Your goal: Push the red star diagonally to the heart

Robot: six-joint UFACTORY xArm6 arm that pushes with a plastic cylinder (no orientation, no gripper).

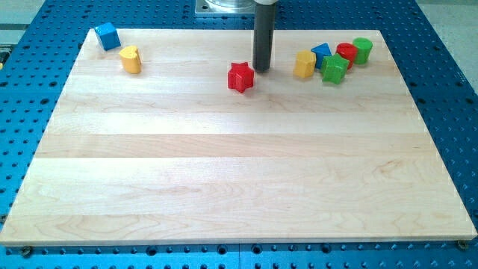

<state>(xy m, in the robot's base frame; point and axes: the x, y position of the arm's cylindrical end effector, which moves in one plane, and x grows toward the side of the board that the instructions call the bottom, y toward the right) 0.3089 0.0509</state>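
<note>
My tip (261, 69) stands just right of the red star (240, 77). Bare bench (224, 172) lies leftward to the yellow heart (131, 59); the blue cube (107, 36) sits just beyond it.

You're looking at lab bench: pale wooden board (239, 179) on blue perforated metal table (448, 90) (grid of mounting holes), metal robot base (224, 6) at view's top.
</note>
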